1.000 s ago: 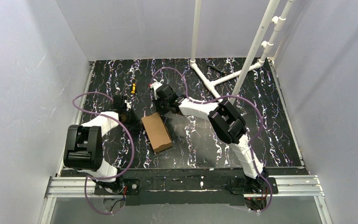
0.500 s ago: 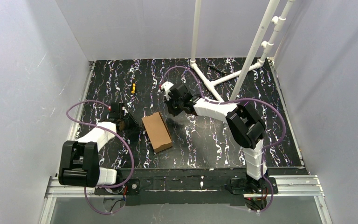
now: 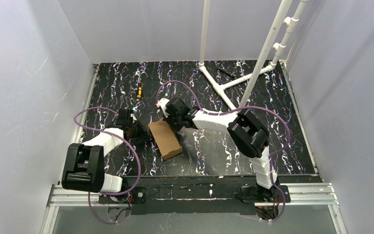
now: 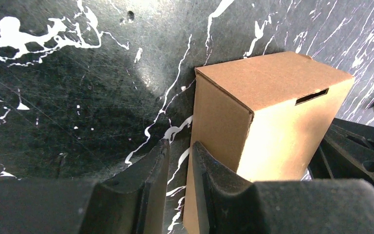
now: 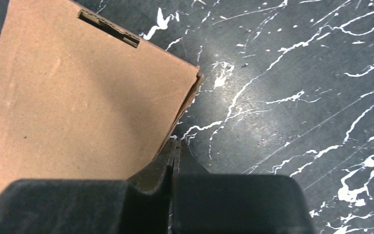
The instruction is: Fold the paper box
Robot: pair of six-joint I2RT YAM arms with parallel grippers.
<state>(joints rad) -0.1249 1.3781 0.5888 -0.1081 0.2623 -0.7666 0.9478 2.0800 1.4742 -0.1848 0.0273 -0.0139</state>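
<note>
Cardboard paper box (image 3: 164, 138) is flanked: left tool (image 4: 177, 146), slightly parted, beside its long side; right tool (image 5: 174, 146), closed, at far corner.

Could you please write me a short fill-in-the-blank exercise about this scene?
1. The brown paper box lies on a ____ marbled table.
2. The right pincer is ____, its tips by the box's edge.
3. The left pincer is slightly open beside the box, gripping ____.
Missing words: black; shut; nothing.
</note>
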